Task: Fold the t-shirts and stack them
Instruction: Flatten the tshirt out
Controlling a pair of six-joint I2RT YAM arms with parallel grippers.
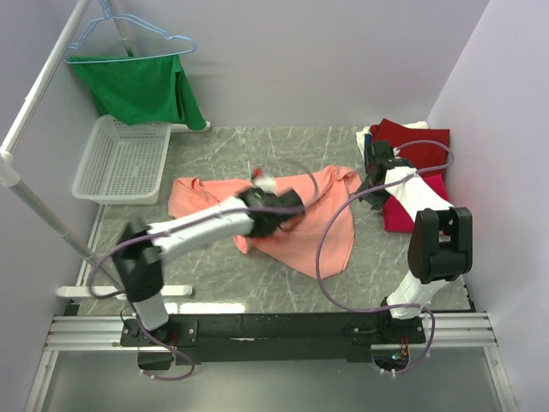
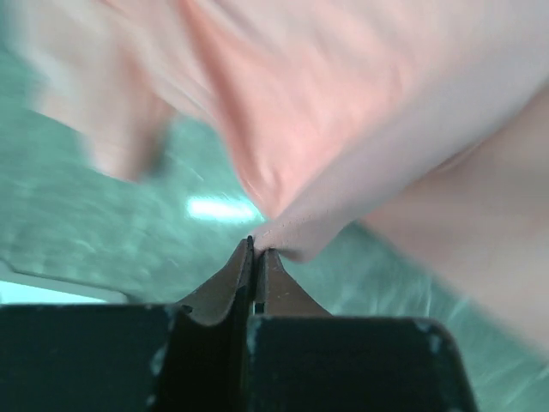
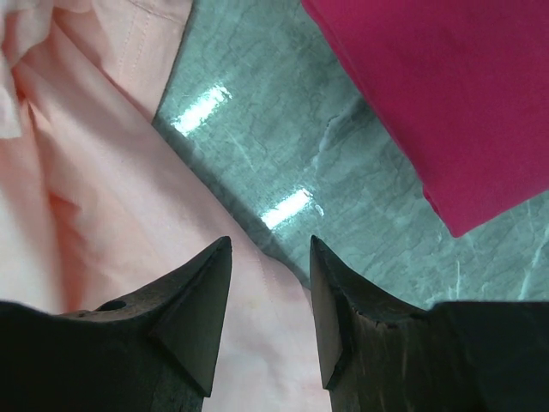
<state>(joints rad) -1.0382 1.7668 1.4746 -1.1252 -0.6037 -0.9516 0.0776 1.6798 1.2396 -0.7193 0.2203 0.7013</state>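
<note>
A salmon-pink t-shirt (image 1: 330,227) lies spread and rumpled across the middle of the table. My left gripper (image 1: 292,213) reaches over it, shut on a pinched fold of the salmon-pink t-shirt (image 2: 326,112), which rises from the closed tips of the left gripper (image 2: 259,247). My right gripper (image 1: 371,176) hovers open over the shirt's right edge (image 3: 103,197); nothing sits between the right gripper's (image 3: 270,245) fingers. The crimson-pink t-shirt (image 1: 401,213) lies folded just right of it, also in the right wrist view (image 3: 446,94). A dark red t-shirt (image 1: 419,142) rests at the back right.
A white mesh basket (image 1: 120,159) stands at the back left. Behind it a green garment (image 1: 141,86) hangs on a light-blue hanger (image 1: 129,30). A white pole (image 1: 34,112) slants along the left side. Walls close the table's back and right.
</note>
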